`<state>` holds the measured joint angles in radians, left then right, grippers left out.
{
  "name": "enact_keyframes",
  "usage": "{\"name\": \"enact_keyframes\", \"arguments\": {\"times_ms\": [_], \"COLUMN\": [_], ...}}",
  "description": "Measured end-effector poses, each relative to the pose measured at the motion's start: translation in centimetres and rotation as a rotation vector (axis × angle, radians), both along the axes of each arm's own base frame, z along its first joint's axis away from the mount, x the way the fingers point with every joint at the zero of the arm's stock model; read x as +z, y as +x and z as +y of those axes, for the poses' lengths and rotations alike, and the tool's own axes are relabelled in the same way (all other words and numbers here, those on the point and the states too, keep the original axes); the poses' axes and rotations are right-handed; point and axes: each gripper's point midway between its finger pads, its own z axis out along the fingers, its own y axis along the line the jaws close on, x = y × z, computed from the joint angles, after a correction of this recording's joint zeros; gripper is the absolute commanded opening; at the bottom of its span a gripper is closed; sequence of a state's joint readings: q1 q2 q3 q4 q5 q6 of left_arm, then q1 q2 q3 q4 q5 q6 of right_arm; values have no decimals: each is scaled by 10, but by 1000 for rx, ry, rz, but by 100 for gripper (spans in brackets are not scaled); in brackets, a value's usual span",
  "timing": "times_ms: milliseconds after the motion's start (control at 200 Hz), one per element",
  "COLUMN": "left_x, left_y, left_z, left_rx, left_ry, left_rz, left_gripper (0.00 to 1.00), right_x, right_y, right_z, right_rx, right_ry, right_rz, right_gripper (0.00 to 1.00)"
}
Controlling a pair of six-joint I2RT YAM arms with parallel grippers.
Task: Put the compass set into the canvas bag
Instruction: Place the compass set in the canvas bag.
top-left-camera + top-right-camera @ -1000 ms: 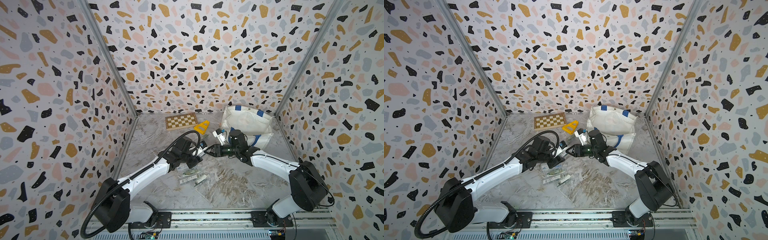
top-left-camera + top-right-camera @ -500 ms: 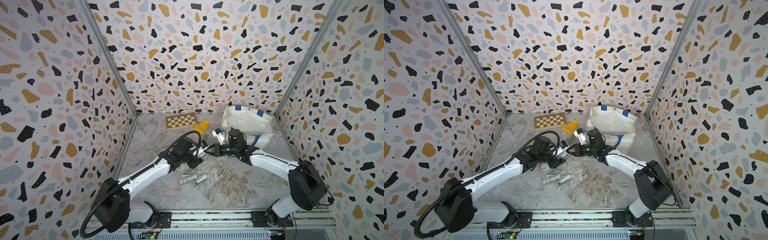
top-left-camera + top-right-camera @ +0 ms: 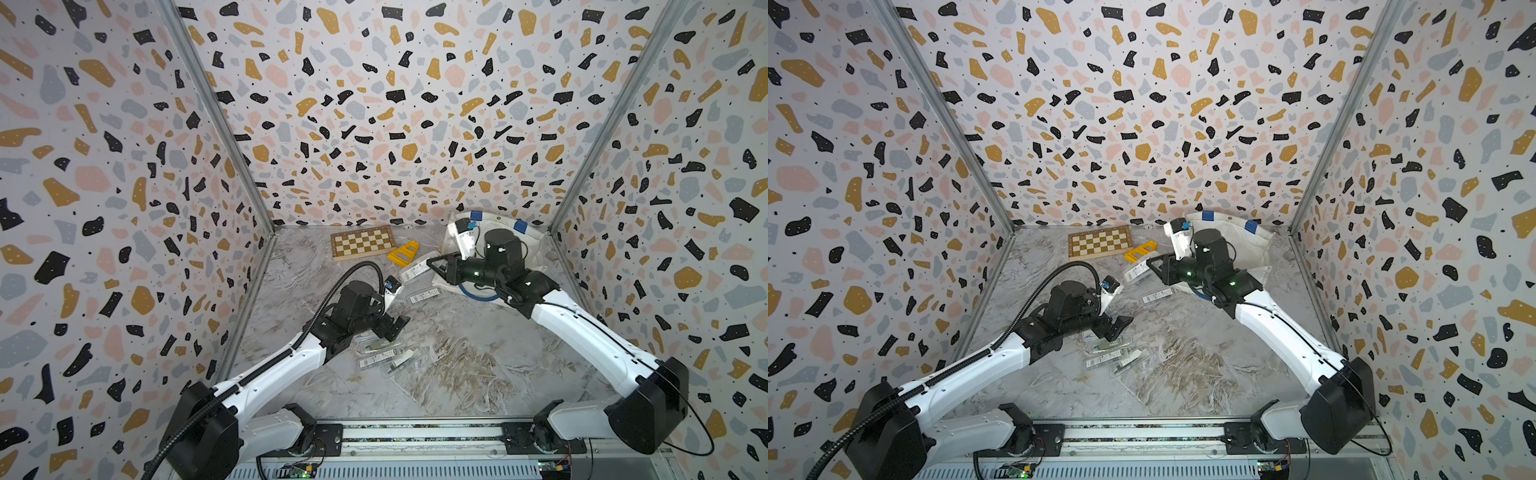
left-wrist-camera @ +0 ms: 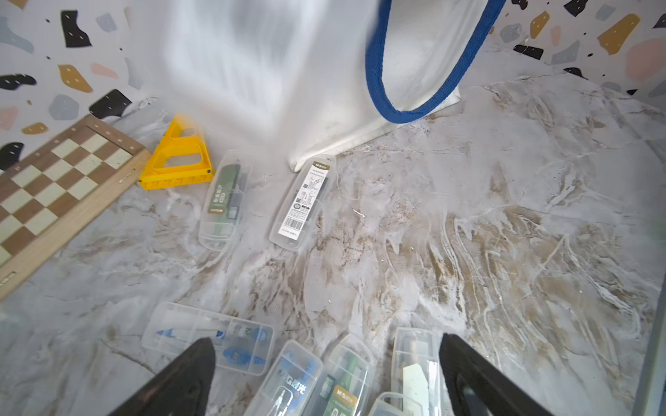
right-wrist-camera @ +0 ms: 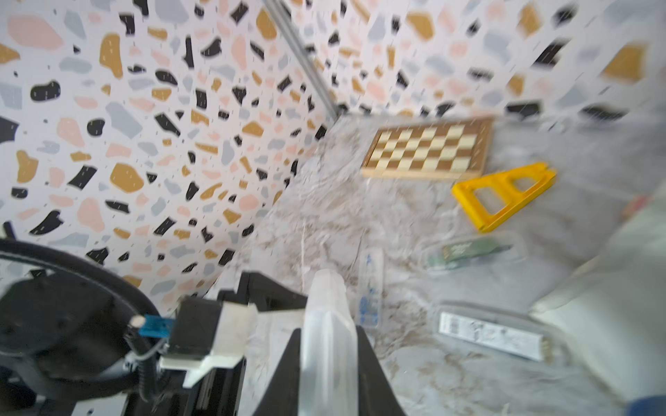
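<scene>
Handover looks done: left gripper (image 4: 326, 340) has just let go, jaws wide over spare clear cases (image 3: 382, 352). Right gripper (image 5: 328, 338) now clamps the clear plastic compass-set case (image 5: 326, 306), beside the white canvas bag with blue handles (image 3: 534, 245) at 1 o'clock. Next: drop in.

Seven or eight compass sets (image 4: 302, 201), one bag (image 3: 1250, 249)

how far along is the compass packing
Done: no case shows in the bag; its inside is hidden. In hand: the right gripper is shut on one clear case; the left gripper is open over a cluster of cases. Left: that cluster, a green case and a labelled case by the bag.
</scene>
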<state>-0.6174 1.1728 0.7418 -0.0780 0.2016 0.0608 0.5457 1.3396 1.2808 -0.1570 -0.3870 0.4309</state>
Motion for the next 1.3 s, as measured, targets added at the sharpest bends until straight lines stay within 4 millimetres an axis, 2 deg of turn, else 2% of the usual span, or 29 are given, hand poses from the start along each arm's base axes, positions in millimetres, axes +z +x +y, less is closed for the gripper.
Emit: {"name": "enact_keyframes", "arguments": {"times_ms": [120,210,310,380,446,621,731,826,1051,1136,1297], "left_x": [-2,-3,-6,-6,-6,-6,-6,-6,-6,-8,-9], "left_y": [-2,-6,-10,-11,-12,-13,-13,-12,-12,-11,-9], "left_z": [0,-2,-3,-4,-5,-5,-5,-5,-5,-4,-2], "left_rx": [8,-9,-25,-31,-37,-41,-40,-38,-36,-32,-17], "left_ry": [-15,-19,-20,-23,-26,-26,-26,-24,-26,-23,-15], "left_rz": [26,41,60,64,67,71,70,69,65,64,60], "left_gripper": [98,99,98,98,97,97,97,97,98,99,100], "right_x": [40,48,36,15,-11,-90,-129,-154,-191,-199,-209], "right_y": [32,56,85,107,123,147,153,156,159,159,160], "right_z": [-48,-87,-124,-145,-156,-166,-167,-165,-162,-162,-164], "right_rx": [-188,-336,-460,-534,-567,-552,-520,-497,-451,-440,-432], "right_ry": [-43,-106,-191,-272,-344,-485,-529,-550,-555,-552,-540], "right_rz": [-103,-132,-111,-70,-18,144,223,273,348,367,385], "right_gripper": [0,0,0,0,0,0,0,0,0,9,17]}}
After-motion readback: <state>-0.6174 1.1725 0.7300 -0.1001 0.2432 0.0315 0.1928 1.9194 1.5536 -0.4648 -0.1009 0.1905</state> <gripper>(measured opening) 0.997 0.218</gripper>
